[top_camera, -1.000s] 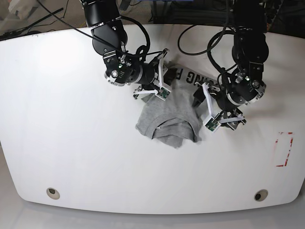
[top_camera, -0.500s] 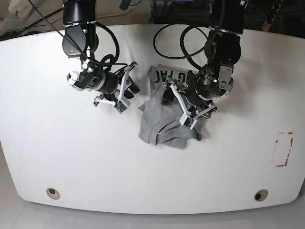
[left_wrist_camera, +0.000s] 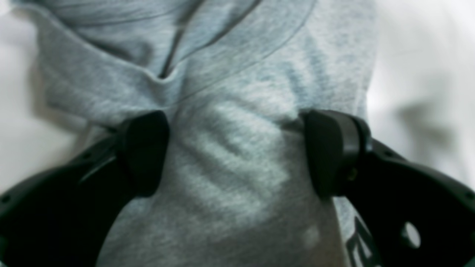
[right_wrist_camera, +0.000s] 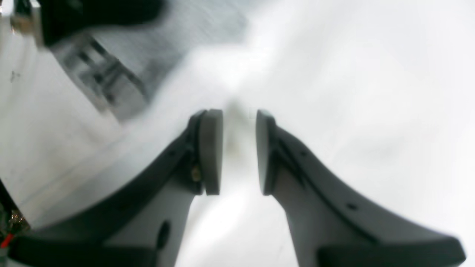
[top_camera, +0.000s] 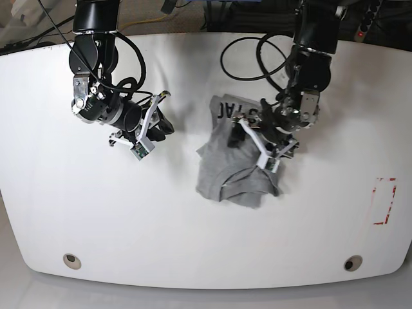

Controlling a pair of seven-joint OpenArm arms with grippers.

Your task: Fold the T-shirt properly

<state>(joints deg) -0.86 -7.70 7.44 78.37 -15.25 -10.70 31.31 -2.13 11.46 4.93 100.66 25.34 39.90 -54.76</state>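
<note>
My left fingers (left_wrist_camera: 237,152), spread wide, now straddle the bunched T-shirt (top_camera: 241,161); my right fingers (right_wrist_camera: 239,152), nearly closed and empty, have withdrawn.

Heather-grey, softly mottled cotton T-shirt (top_camera: 235,164) bearing dark block lettering along its upper edge, lying on a glossy white surface (top_camera: 96,212) that carries a red dashed rectangular outline (top_camera: 384,201) near one side and two small round grey-ringed insets (top_camera: 72,261) along the near edge. Left gripper (left_wrist_camera: 237,152) with matt black fingers (left_wrist_camera: 143,148) set against the pale grey knit; right gripper (right_wrist_camera: 239,152) with dark grey pads (right_wrist_camera: 211,148) over blurred white. Both black arms (top_camera: 96,51) carry white brackets and black cables (top_camera: 257,55).
</note>
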